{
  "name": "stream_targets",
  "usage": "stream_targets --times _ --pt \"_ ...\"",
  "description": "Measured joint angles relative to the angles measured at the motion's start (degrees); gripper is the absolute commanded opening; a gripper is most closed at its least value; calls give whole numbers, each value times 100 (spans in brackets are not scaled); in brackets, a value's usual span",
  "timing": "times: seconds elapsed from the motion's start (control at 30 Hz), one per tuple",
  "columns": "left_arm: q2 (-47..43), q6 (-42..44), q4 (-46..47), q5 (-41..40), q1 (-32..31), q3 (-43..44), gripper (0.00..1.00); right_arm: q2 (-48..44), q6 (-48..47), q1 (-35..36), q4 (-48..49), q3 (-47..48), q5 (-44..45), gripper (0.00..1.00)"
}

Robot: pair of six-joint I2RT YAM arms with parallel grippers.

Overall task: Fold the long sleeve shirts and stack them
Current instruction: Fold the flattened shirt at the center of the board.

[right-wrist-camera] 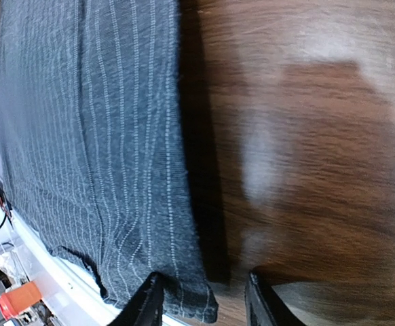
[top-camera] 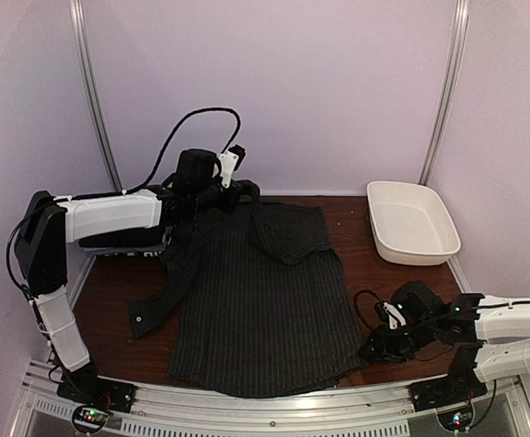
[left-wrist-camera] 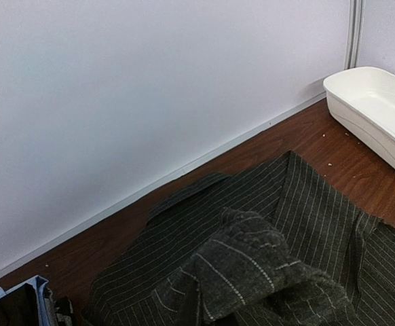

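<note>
From my station, the brown wooden table (top-camera: 374, 273) fills the floor of the cell. Most of its middle is covered by the pinstriped shirt (top-camera: 256, 309). The shirt is dark charcoal with fine pale stripes running from far to near. Its body lies flat and roughly square, with its near hem right at the table's front edge.

At the far end the cloth is rumpled. A flap is turned over onto the body on the far right, and one sleeve (top-camera: 169, 287) trails off to the near left and ends in a cuff. The white tub (top-camera: 411, 221) sits at the far right corner of the table, apart from the shirt.

The left gripper (top-camera: 243, 195) is over the shirt's far edge, close to the back wall (left-wrist-camera: 150, 88). It is clamped on a bunch of the cloth, which rises to meet it. In the left wrist view that bunch shows as a thick, wrinkled lump at the bottom, and the fingers themselves are hidden from me.

The right gripper (top-camera: 372, 349) is low at the shirt's near right corner. In the right wrist view its two fingers (right-wrist-camera: 143, 305) stand partly apart. The left one rests on the hem corner, the other is over bare wood just beside the shirt's side edge, and nothing is pinched between them.
</note>
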Motion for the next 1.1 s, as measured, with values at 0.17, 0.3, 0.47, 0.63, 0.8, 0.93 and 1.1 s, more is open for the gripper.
stream_targets --times 0.17,0.3,0.47,0.63,0.8,0.93,1.1 --pt "0 2 0 -2 0 0 0 -61 271 63 214 -87 -105 25" --pt "0 13 -2 -7 0 24 0 -254 437 114 251 -87 -127 10" --pt "0 79 9 -44 0 195 0 -525 511 140 -4 26 -59 0" --pt "0 306 98 -229 0 433 0 -535 442 184 -291 446 68 0" --pt "2 605 118 -474 0 758 0 -129 175 380 -629 1025 278 0" --pt "2 780 181 -619 0 876 0 514 -90 723 -789 1416 365 0" --pt "4 927 212 -800 17 876 0 1432 -354 1222 -922 1759 442 0"
